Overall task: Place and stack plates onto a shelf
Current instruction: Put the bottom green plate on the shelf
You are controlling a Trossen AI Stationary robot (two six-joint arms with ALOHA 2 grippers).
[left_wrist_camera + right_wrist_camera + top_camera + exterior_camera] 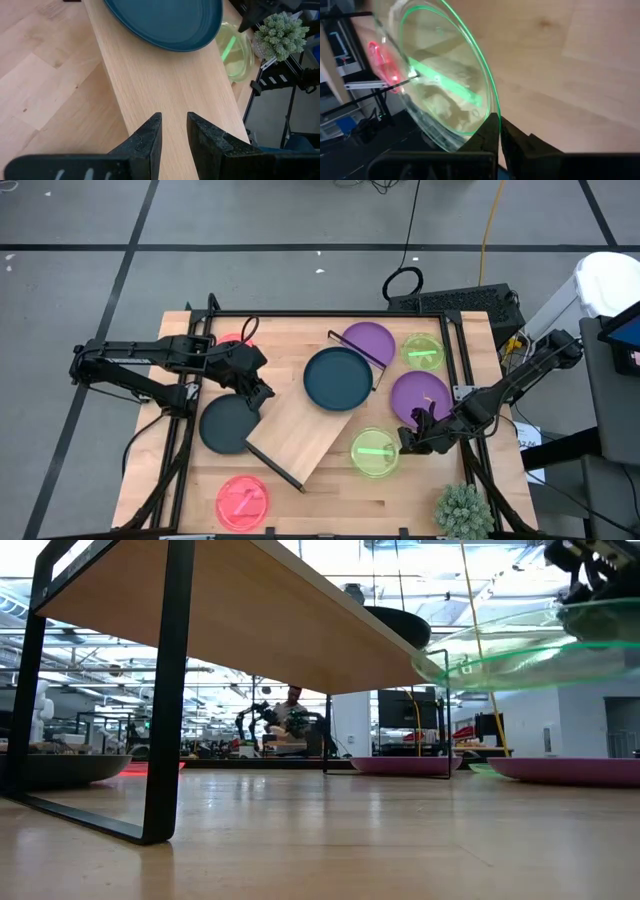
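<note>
The shelf (305,430), a light-wood board on black frame ends, lies slantwise mid-table and carries a dark teal plate (338,377). My left gripper (257,388) (174,120) is over the board's left end, fingers a narrow gap apart. I cannot tell whether it touches the wood. My right gripper (408,442) (496,120) is shut on a lime-green plate (375,452) to the right of the shelf. A second dark plate (228,423), two purple plates (368,340) (420,395), another lime plate (422,350) and a pink plate (243,500) rest flat on the table. My right gripper pinches the lime-green plate by its rim (489,107) between the two fingers, at the edge toward the table's right side. The plate (530,650) is lifted clear of the table. It sits tilted, beside the shelf's end.
A spiky green plant (462,510) stands at the table's near right corner. A second pink plate (232,340) shows partly under the left arm at the far left. The shelf's black frame leg (165,690) stands on the tabletop. Black rails run along both table sides.
</note>
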